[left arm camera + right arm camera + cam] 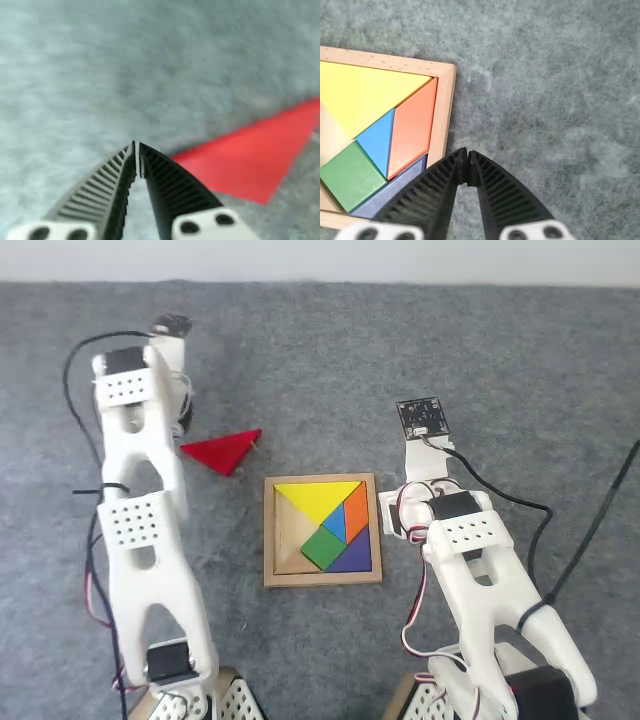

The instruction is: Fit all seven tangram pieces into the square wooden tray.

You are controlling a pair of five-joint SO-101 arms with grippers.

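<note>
The square wooden tray (322,581) lies mid-table with yellow (317,498), orange (357,512), light blue, green (322,547) and dark blue pieces in it, and a bare wooden triangle at its left. A red triangle (222,451) lies flat on the carpet up-left of the tray. My left gripper (136,147) is shut and empty, its tips on the carpet just beside the red triangle (250,160). My right gripper (467,154) is shut and empty, just outside the tray's right rim (441,120), over the carpet.
Grey carpet (520,370) covers the whole table. The left arm (140,490) stretches along the left side, the right arm (480,580) along the tray's right. Black cables trail beside both arms.
</note>
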